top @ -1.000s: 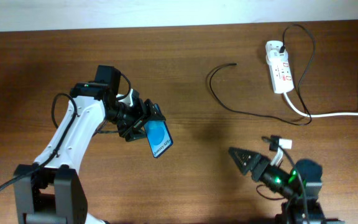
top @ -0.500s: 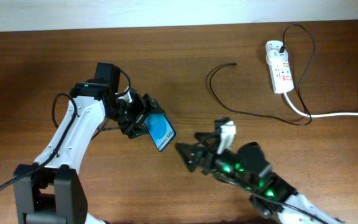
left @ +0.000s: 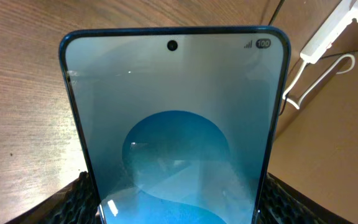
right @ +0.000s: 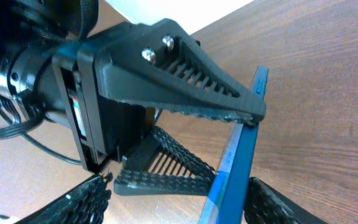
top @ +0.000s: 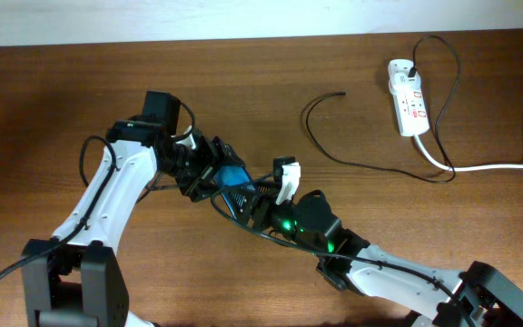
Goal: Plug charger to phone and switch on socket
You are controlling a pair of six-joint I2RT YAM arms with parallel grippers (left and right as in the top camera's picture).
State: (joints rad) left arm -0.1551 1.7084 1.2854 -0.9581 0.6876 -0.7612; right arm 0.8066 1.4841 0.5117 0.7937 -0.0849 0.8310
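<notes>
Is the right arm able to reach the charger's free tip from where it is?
Probably yes: the charger tip lies uncovered on bare table. The right gripper, open around the phone in the left gripper, must back away first.

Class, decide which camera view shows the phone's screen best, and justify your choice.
Left wrist: the phone faces the camera, its screen filling the frame. Overhead shows only a small blue sliver of it, mostly hidden. Right wrist shows it edge-on, screen unreadable.

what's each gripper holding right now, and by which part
The left gripper clamps the phone by its two long side edges, near the bottom end. The right gripper holds nothing: its fingers are spread open close to the phone.
</notes>
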